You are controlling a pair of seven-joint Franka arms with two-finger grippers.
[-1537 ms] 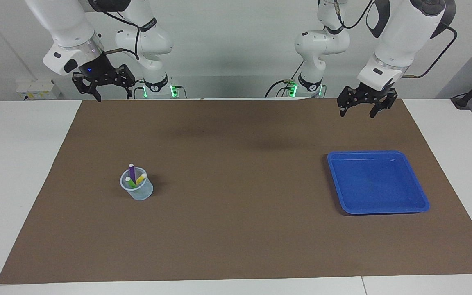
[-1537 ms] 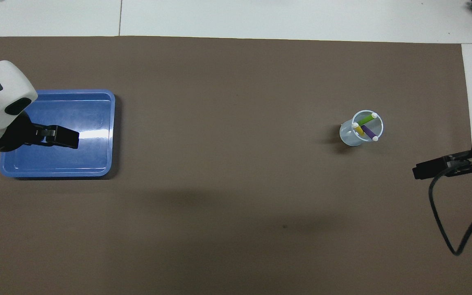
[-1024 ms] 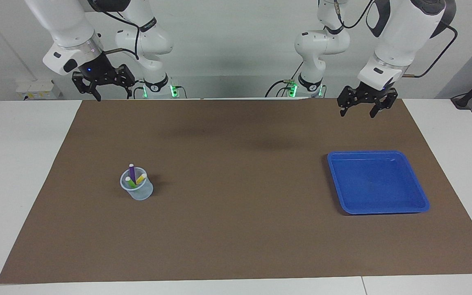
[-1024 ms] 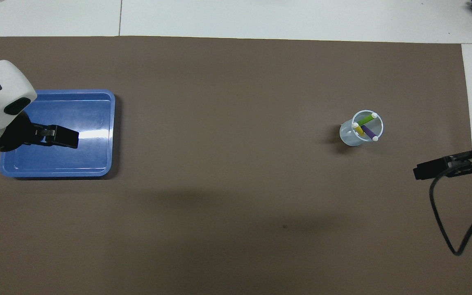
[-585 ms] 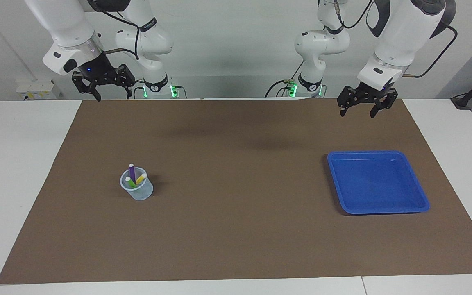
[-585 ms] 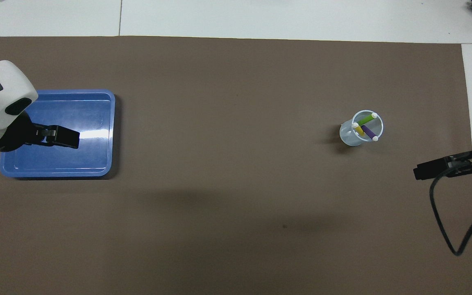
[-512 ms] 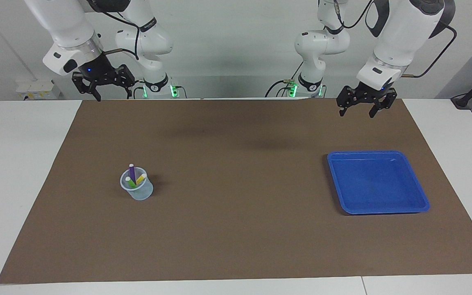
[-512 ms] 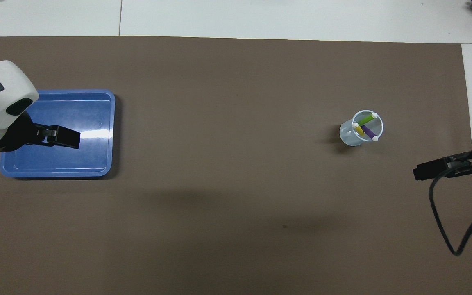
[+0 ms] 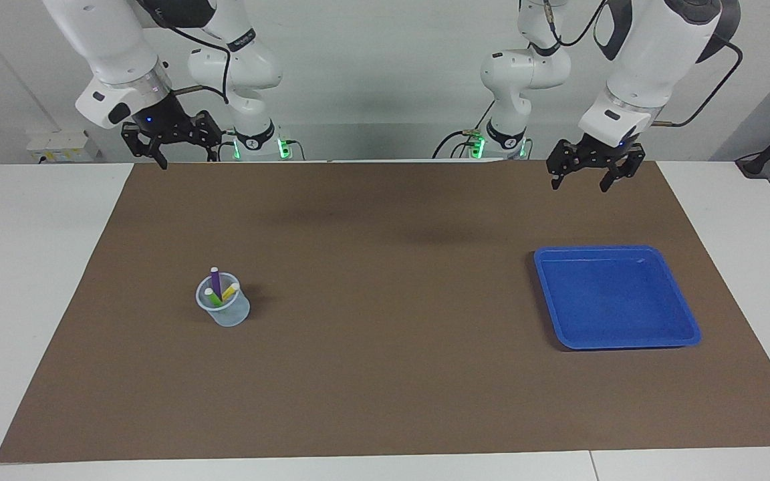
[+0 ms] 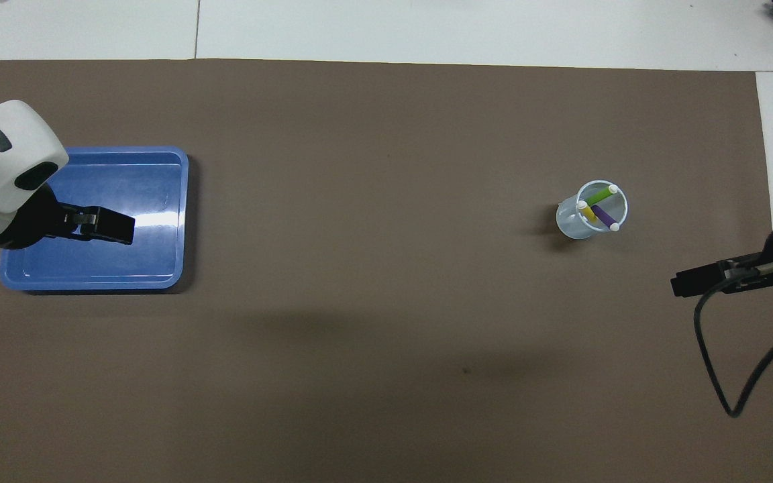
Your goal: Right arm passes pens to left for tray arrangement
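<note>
In the facing view the right pincer hangs open and empty above the robots' edge of the brown mat, well apart from the pens standing in a translucent cup farther out on the desk, while the left pincer (also open, holding nothing) hangs above the mat with the blue tray lying farther from the robots than it. In the overhead view the left pincer covers part of the tray, and the right pincer juts in at the right arm's end, with the cup and its purple, green and yellow pens apart from it toward the middle of the mat.
</note>
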